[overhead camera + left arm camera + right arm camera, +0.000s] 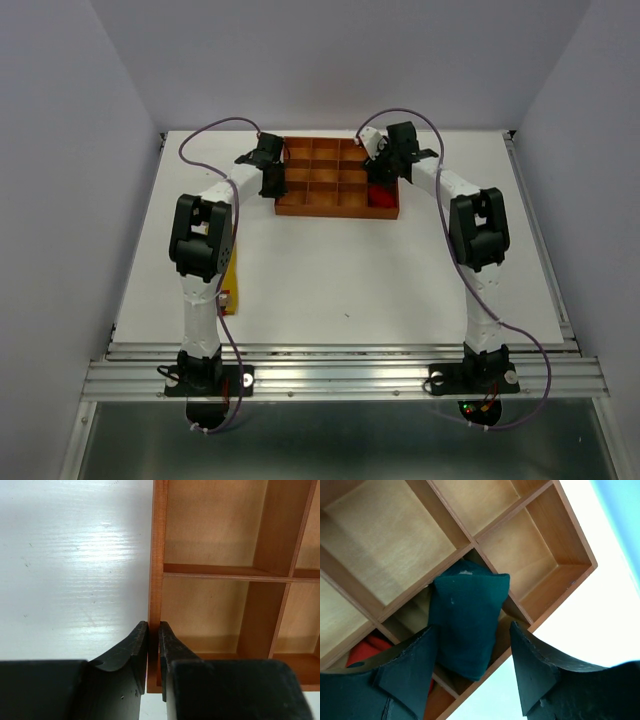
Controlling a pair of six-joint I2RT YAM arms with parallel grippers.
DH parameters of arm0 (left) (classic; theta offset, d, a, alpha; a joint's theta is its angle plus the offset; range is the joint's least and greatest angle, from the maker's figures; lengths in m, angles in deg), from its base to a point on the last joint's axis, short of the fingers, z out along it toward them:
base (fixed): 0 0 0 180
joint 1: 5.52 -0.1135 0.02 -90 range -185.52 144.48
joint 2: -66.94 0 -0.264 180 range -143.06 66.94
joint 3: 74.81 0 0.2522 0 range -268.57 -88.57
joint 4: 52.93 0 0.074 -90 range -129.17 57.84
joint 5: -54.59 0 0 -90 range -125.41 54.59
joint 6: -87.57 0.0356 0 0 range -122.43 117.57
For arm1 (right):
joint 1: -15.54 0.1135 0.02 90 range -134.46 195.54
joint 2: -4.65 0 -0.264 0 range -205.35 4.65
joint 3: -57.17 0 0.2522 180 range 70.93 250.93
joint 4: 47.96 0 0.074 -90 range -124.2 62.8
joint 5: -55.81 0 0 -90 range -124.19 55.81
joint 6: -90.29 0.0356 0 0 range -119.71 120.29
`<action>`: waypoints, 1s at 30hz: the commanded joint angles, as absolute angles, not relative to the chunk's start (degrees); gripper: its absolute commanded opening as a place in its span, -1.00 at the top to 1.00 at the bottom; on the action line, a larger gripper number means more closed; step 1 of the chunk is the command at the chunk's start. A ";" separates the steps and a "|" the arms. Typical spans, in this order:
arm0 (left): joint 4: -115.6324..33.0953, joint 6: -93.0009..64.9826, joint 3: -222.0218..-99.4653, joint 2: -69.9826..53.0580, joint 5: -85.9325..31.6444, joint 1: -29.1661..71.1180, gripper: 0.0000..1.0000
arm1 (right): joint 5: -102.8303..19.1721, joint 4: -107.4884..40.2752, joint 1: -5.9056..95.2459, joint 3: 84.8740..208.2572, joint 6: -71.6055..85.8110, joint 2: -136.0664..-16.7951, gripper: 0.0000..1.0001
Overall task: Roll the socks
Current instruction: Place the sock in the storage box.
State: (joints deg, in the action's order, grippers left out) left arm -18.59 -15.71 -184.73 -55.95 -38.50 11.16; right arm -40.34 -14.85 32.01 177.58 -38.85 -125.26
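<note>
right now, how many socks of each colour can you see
red sock: 1
dark teal sock: 1
yellow sock: 1 (partly hidden)
total: 3

From above, the left arm [205,240] covers most of the yellow fabric sock [234,285] on the bench [330,280]. The right gripper [378,170] hides the dark teal-green rolled sock [465,622] there. Its jaws and that sock mask most of the red fabric sock [367,650] in the right wrist view. Both wrist views crop the orange-brown wooden compartmented tray [157,555].
</note>
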 commanded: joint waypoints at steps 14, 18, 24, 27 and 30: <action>-19.30 -12.01 -187.10 -58.83 -39.89 10.74 1.00 | -43.51 -14.78 31.01 184.83 -28.63 -121.29 0.22; -19.48 -11.83 -187.28 -58.83 -40.06 10.74 1.00 | -43.76 -14.78 31.01 184.66 -28.45 -123.05 0.48; -19.65 -11.83 -186.84 -59.09 -39.89 10.74 1.00 | -42.63 -19.60 31.01 182.91 -28.37 -125.51 0.52; -19.74 -11.92 -186.31 -59.09 -39.89 10.74 1.00 | -42.36 -22.42 31.01 182.12 -28.71 -126.83 0.52; -19.83 -11.92 -186.13 -59.09 -40.33 10.74 1.00 | -43.06 -23.30 31.01 181.85 -29.07 -128.41 0.53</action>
State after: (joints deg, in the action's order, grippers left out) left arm -19.31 -11.88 -185.91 -56.97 -38.89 11.25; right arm -43.18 -18.48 31.31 181.80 -29.23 -126.74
